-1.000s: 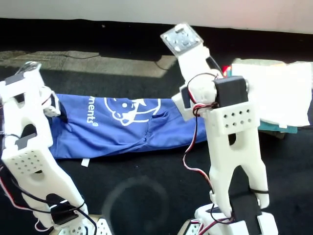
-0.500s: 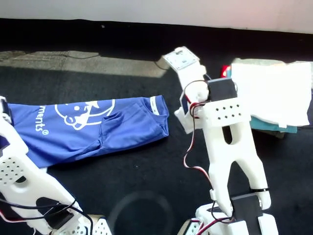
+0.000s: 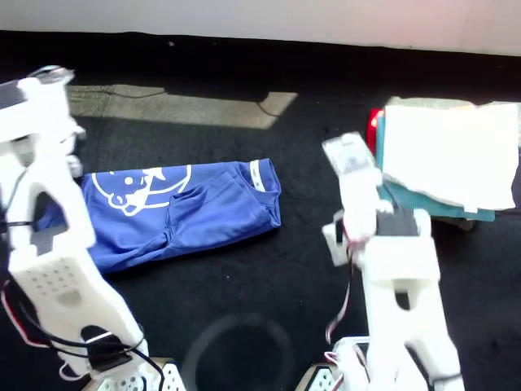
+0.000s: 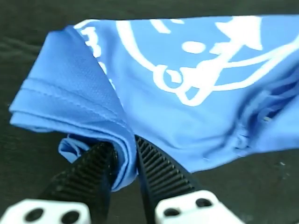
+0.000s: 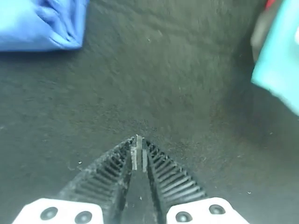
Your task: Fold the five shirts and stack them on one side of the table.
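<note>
A blue shirt [image 3: 179, 208] with a white print lies folded on the black table, left of centre. My left gripper [image 4: 124, 161] is shut on a folded edge of the blue shirt [image 4: 196, 93], at its left end in the high view. The left arm [image 3: 37, 171] stands over that end. My right gripper [image 5: 137, 151] is shut with nothing in it, held over bare black cloth between the blue shirt [image 5: 42, 23] and the stack. The right arm [image 3: 378, 236] stands right of centre. A stack of folded shirts [image 3: 448, 155], white on teal, sits at the right edge.
The table [image 3: 244, 301] is covered in black cloth. A red object [image 3: 374, 126] peeks out beside the stack. A bright patch of light [image 3: 179, 106] lies on the cloth behind the blue shirt. A teal shirt edge [image 5: 275, 60] shows in the right wrist view.
The blue shirt was pulled left, then its left end was folded over onto itself. The right gripper moved down and drew back toward the stack side.
</note>
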Robot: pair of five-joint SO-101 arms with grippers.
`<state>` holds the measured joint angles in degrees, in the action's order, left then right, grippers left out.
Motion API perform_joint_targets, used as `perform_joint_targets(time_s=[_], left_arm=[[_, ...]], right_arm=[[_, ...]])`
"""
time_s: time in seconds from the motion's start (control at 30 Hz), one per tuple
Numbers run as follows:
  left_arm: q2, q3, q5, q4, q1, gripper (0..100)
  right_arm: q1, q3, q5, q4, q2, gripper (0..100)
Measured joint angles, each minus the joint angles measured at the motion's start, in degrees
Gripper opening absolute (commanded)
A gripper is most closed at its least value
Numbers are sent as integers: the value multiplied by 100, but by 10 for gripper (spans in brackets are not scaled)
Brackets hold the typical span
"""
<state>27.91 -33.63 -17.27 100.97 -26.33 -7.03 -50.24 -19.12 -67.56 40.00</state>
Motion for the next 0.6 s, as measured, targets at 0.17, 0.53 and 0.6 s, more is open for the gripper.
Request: perform_joint_targets(time_s=[0.17, 0.53, 0.6], left_arm=[[-826, 633, 466, 0, 1468, 9], [413, -712, 1327, -97, 3912, 9], [791, -1073, 1442, -97, 4000, 9]], right_arm=[[607, -1996, 0, 1143, 686, 12], [738, -3604, -484, 2541, 932, 12], [774, -3631, -484, 2593, 932, 12]])
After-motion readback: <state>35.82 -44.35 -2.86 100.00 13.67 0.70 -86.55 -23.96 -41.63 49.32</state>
